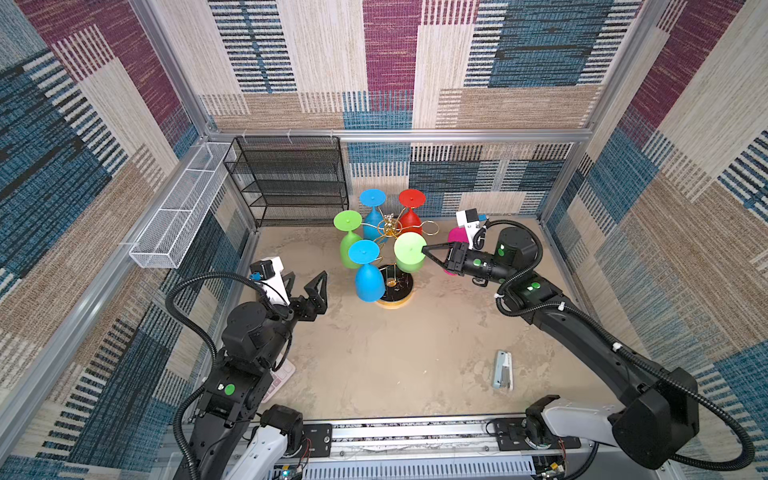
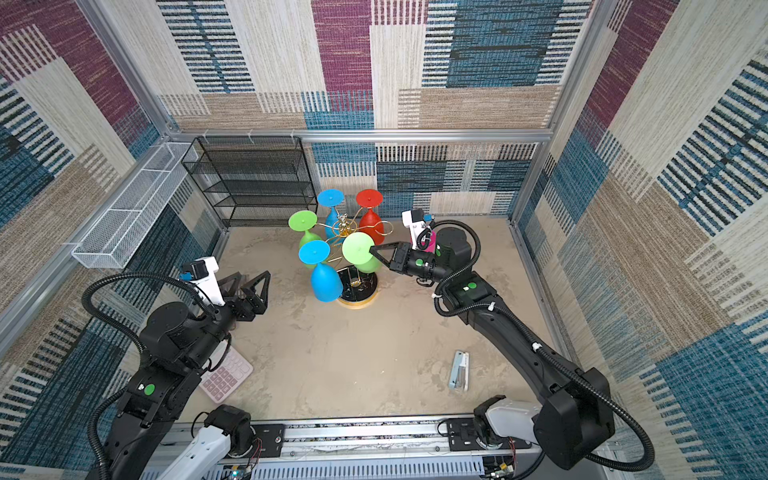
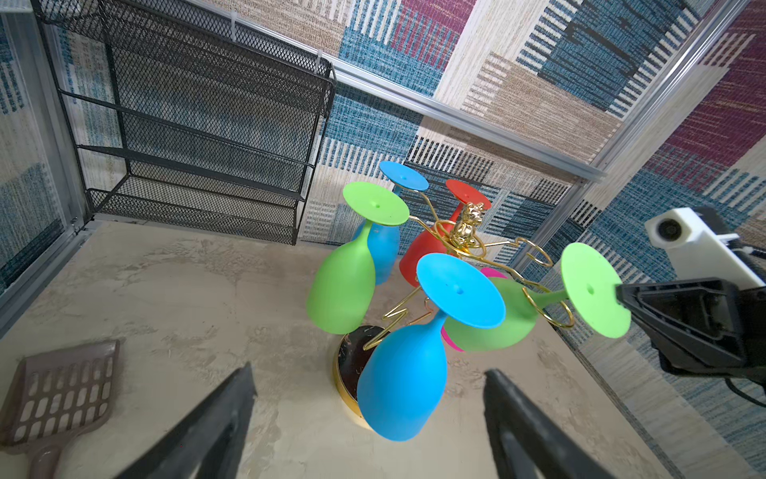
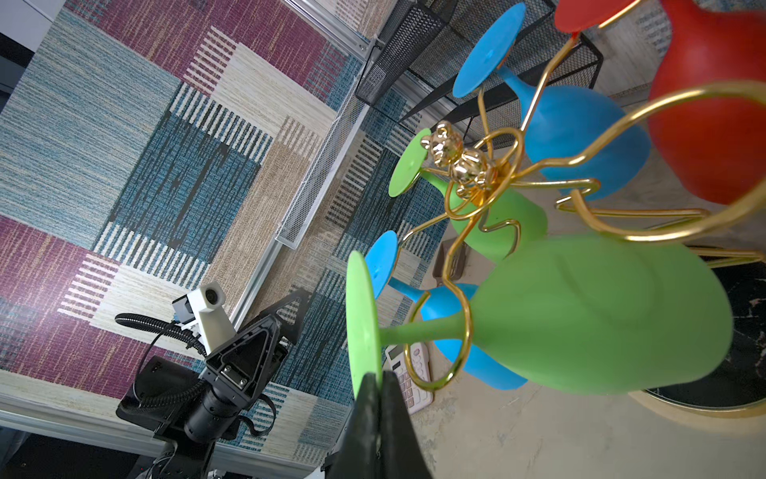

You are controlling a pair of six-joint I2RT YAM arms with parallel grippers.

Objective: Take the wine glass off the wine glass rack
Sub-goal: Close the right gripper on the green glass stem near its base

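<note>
Pinching the light-green glass [image 1: 409,248] by its foot with right pincer [image 1: 424,250], mid-frame, stem in a rack [image 1: 388,227] ring. Holding left pincer [image 1: 307,276] spread, lower left, apart from rack.

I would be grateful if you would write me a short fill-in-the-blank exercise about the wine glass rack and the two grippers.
1. The wine glass whose foot the right gripper pinches is ___ in colour.
2. The left gripper has its jaws ___, holding nothing.
3. On the wine glass rack hang ___ glasses in all.
4. Only one glass on the rack has the colour ___.

Missing words: green; open; five; red.
</note>
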